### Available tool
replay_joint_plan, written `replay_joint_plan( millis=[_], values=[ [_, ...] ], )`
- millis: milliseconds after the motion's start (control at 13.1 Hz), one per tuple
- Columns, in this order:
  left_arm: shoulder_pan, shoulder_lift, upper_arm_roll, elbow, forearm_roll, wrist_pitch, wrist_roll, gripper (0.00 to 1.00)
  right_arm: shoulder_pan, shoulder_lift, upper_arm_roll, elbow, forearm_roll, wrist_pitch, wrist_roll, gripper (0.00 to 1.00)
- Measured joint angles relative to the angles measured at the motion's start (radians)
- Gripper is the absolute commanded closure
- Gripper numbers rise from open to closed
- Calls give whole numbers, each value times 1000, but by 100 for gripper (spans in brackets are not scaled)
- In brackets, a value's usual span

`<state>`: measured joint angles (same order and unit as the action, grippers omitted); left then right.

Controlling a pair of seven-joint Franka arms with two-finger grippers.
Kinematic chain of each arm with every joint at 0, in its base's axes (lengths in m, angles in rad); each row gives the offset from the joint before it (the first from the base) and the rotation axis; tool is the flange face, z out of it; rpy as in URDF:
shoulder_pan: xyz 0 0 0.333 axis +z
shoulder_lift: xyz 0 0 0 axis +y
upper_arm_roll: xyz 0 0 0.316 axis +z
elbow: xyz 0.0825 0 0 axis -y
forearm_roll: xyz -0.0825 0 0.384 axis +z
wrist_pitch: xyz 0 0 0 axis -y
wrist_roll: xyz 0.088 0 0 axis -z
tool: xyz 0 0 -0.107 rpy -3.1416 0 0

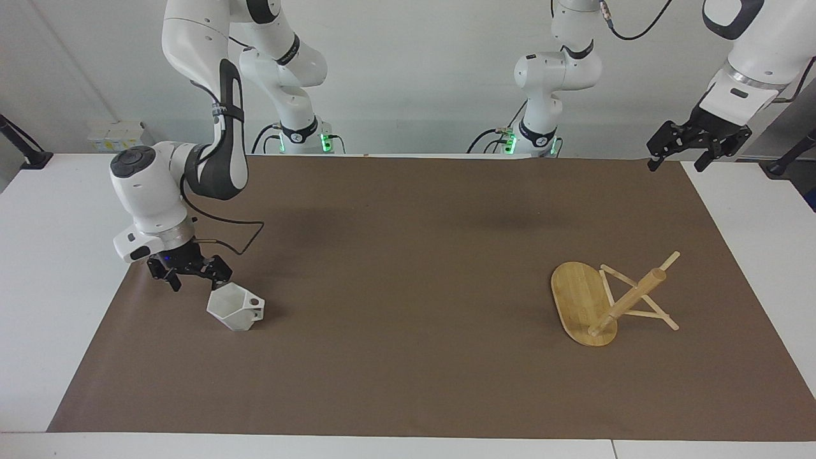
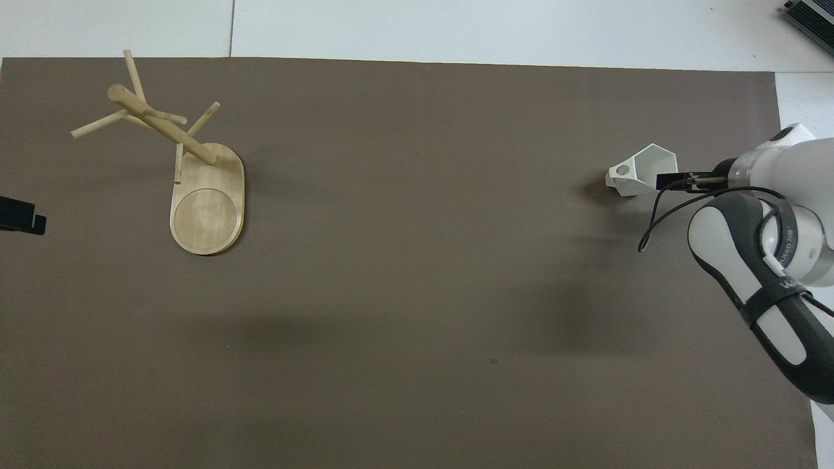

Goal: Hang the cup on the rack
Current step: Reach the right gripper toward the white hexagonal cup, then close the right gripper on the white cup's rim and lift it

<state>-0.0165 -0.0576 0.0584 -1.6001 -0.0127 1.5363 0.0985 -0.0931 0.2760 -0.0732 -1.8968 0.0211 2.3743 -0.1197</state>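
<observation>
So the white cup [image 1: 234, 308] stands upright on the brown mat [image 1: 408, 268] in the lower left of the facing view, mouth facing up and its blocky handle with the round hole poking out toward the frame's middle. In the overhead view it's over at the right edge, upper half. The right gripper [image 1: 189, 275] is low over the mat just up and left of the cup in the facing view, fingers spread apart, nothing between them, with one fingertip right at the cup's rim (can't tell if it actually touches).

The rack [image 1: 605, 299] is in the lower right of the facing view, and it's standing upright: the oval base is flat on the mat, and the post slants up toward the right with thin pegs sticking out around it.

The left gripper [image 1: 681, 155] hangs up in the air at the upper right of the facing view, over the mat's corner, fingers apart and empty, well away from the rack.
</observation>
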Motion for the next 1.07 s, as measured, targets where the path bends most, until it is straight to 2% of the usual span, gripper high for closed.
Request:
replay_joint_plan(
  millis=[228, 457, 1066],
  values=[
    [0, 0, 0, 0, 0, 0, 0, 0, 0, -15, 0, 43, 0, -60, 0, 0],
    [0, 0, 0, 0, 0, 0, 0, 0, 0, -16, 0, 51, 0, -61, 0, 0],
    [0, 0, 0, 0, 0, 0, 0, 0, 3, -5, 29, 51, 0, 30, 7, 4]
  ],
)
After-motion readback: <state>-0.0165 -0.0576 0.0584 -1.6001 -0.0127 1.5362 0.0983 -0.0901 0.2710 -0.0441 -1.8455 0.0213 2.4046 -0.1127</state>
